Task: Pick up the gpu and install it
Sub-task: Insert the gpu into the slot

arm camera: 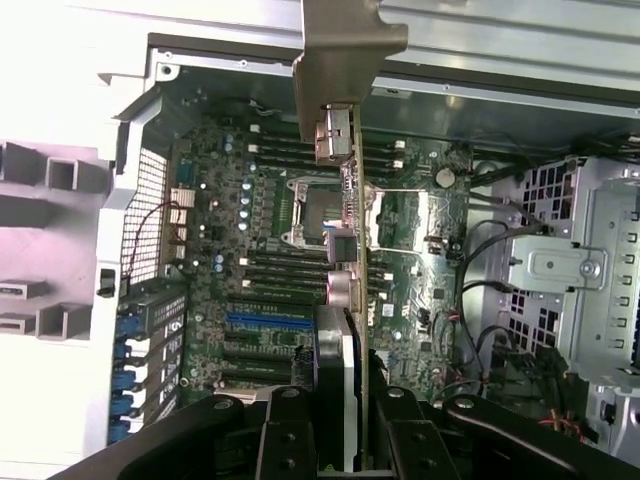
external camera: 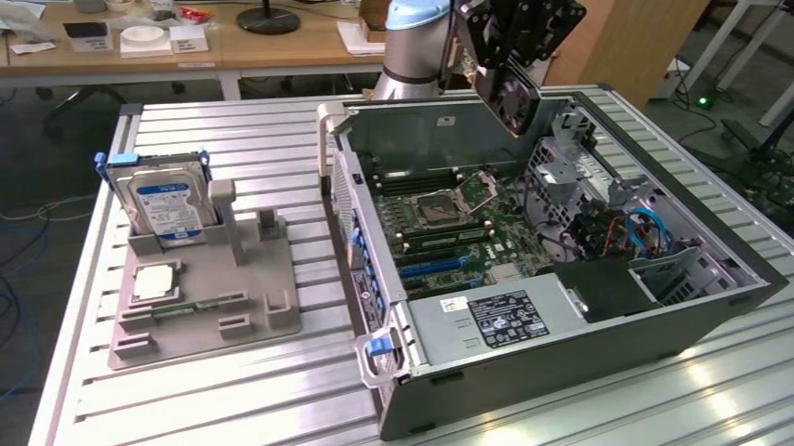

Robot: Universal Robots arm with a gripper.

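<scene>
The gpu (external camera: 508,91) hangs upright above the open computer case (external camera: 694,321), its black fan face turned toward the exterior view's left. My gripper (external camera: 511,37) is shut on its upper end. In the wrist view the gpu (arm camera: 345,250) shows edge-on between my two black fingers (arm camera: 285,435), and its silver end bracket (arm camera: 340,50) points away from the wrist. Below it lies the green motherboard (arm camera: 250,250) with its blue expansion slots (arm camera: 265,320). The card is in the air, clear of the motherboard (external camera: 434,223) and its slots.
A grey fixture (external camera: 205,297) on the exterior view's left carries a silver hard drive (external camera: 167,200), a processor chip (external camera: 155,279) and a memory stick (external camera: 186,307). Inside the case are the power supply (external camera: 496,316) and a metal drive cage (arm camera: 580,260) with cables.
</scene>
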